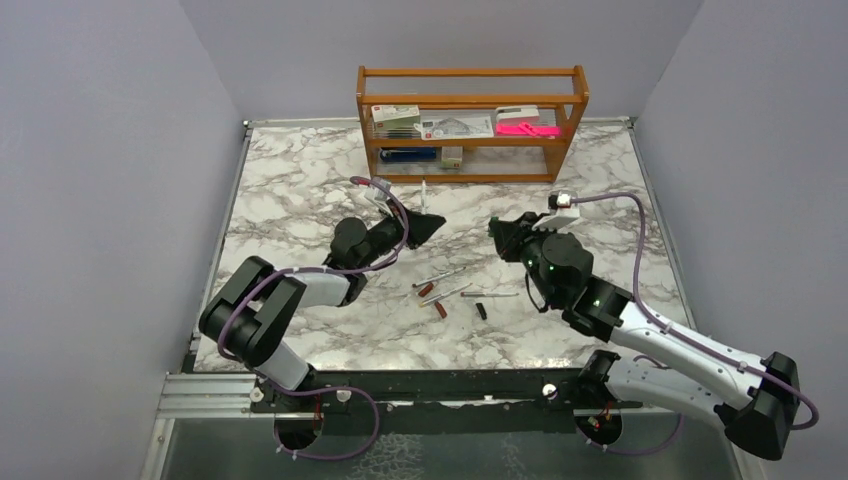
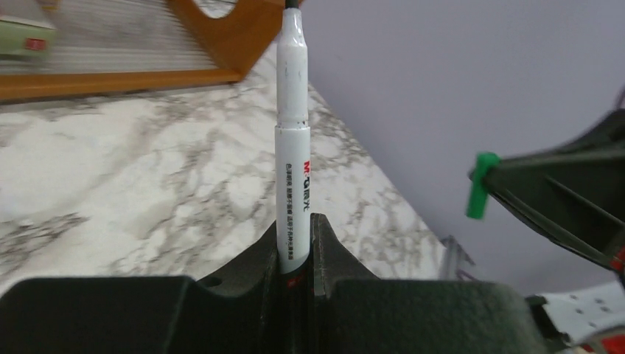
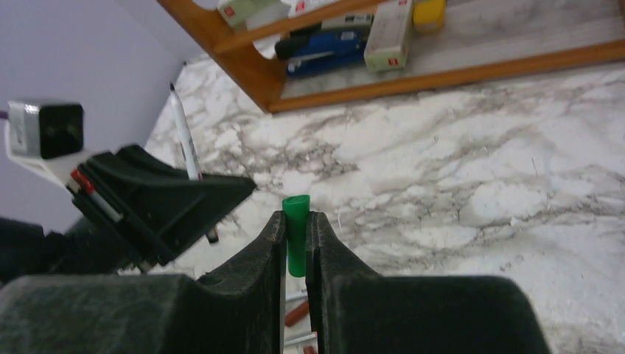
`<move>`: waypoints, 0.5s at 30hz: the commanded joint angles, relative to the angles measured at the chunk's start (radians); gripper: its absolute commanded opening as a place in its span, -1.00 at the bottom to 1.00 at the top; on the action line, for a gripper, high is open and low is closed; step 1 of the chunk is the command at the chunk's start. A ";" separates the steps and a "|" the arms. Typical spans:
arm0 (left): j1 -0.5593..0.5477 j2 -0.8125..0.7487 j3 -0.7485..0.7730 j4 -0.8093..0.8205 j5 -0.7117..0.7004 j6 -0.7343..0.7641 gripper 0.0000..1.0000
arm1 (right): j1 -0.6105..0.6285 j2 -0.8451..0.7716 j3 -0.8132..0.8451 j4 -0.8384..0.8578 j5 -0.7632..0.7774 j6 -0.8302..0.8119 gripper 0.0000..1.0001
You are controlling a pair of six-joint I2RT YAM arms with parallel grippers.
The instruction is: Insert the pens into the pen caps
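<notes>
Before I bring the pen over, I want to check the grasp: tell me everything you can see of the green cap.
The green cap is a stubby, smooth, plastic-looking tube. The right end effector pinches it off the table, one end sticking out past the fingertips. Nothing else touches it; the pen in the left end effector is apart.

Loose pens (image 1: pixel 440 275) and caps (image 1: pixel 426 289) lie on the marble worktop (image 1: pixel 300 190) between the left arm (image 1: pixel 300 290) and right arm (image 1: pixel 600 300). A wooden shelf (image 1: pixel 470 72) stands behind.

Glossy, marble-patterned bench (image 1: pixel 300 200); rack (image 1: pixel 470 72) of varnished wood; pen (image 2: pixel 292 147) smooth glossy white plastic; green cap (image 3: pixel 296 236) matt, probably plastic.
</notes>
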 commanded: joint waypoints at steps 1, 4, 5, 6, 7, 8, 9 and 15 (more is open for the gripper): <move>-0.032 0.059 -0.012 0.324 0.159 -0.170 -1.00 | -0.071 0.014 0.017 0.184 -0.048 -0.078 -0.98; -0.074 0.091 0.008 0.340 0.202 -0.183 -1.00 | -0.126 0.025 0.025 0.242 -0.141 -0.099 -0.98; -0.089 0.095 0.006 0.342 0.197 -0.185 -1.00 | -0.134 0.028 0.024 0.267 -0.150 -0.102 -0.98; -0.104 0.099 0.004 0.349 0.189 -0.188 -1.00 | -0.138 0.032 0.025 0.284 -0.148 -0.105 -0.98; -0.121 0.104 0.002 0.358 0.183 -0.194 -1.00 | -0.140 0.039 0.029 0.292 -0.144 -0.106 -0.98; -0.131 0.111 0.001 0.369 0.177 -0.206 -1.00 | -0.142 0.047 0.034 0.301 -0.144 -0.110 -0.98; -0.140 0.118 0.001 0.387 0.173 -0.223 -1.00 | -0.142 0.055 0.036 0.317 -0.150 -0.118 -0.98; -0.181 0.220 0.020 0.512 0.218 -0.296 -1.00 | -0.143 0.091 0.042 0.366 -0.182 -0.152 -0.98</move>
